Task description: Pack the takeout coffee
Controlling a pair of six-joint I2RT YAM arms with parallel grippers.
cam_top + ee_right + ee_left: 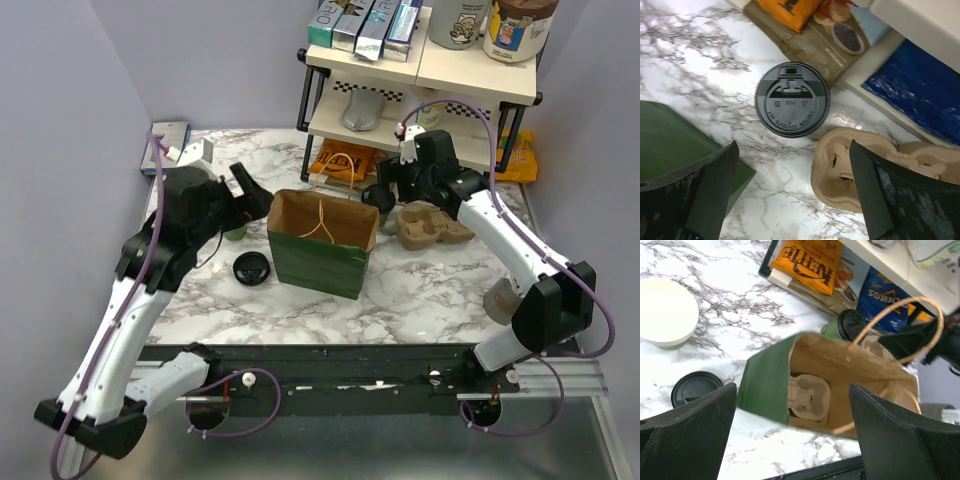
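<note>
A dark-green cup with a black lid (792,99) stands behind the green paper bag (320,245), in front of the shelf; it also shows in the left wrist view (852,325). My right gripper (792,200) is open above it and empty, near it in the top view (380,195). A second green cup, open with a cream inside (665,312), stands left of the bag. A loose black lid (251,268) lies on the table near it (692,387). My left gripper (792,440) is open and empty above the bag's left side (255,195). A pulp carrier (810,395) lies inside the bag.
More brown pulp carriers (430,225) lie right of the bag, also in the right wrist view (850,170). A grey cup (500,300) stands at the right by my right arm. A shelf (420,80) with boxes stands at the back, with snack bags (807,262) below.
</note>
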